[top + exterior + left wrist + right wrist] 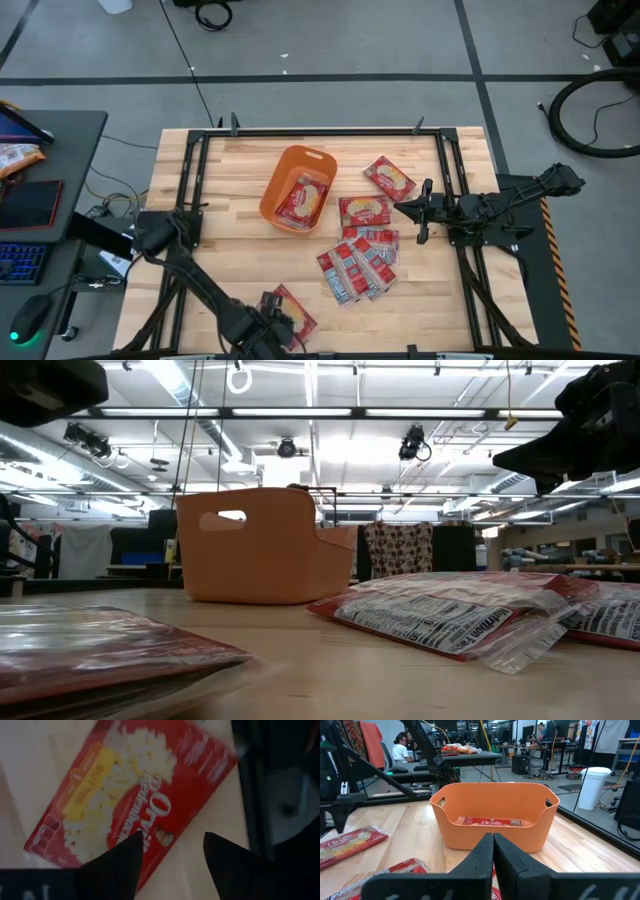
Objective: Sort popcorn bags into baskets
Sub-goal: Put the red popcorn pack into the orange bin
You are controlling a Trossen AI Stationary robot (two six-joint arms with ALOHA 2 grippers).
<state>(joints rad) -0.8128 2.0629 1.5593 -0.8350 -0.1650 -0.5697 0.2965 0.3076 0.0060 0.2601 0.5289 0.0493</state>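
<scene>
The left gripper [272, 318] is low over the table's near edge, directly above a lone popcorn bag [294, 316]. In the left wrist view its fingers [117, 870] are spread moderately with nothing between them; one tip overlaps the bag [135, 795], the other lies over bare wood.

The right gripper [418, 210] is held above the table to the right of the orange basket [297, 187], fingers pressed together and empty, pointed at the basket [492, 817].

At least one bag already lies in the basket [303, 200]. Two more lie singly just right of it [389, 178] [364, 210], and a fanned cluster of narrower bags [358, 266] lies nearer the front.

Step in hand, as judged: pickup of the lone bag by the left arm. A thin flat packet on wood is best taken at an edge, with one finger brought off the packet face so the edge is straddled, and the descent made slowly until the tips reach the board. A pinch on the slick wrapper alone could slip.

In the high view the bag's long axis runs diagonally, from upper left toward the front right corner. Which end is its top cannot be told there.
</scene>
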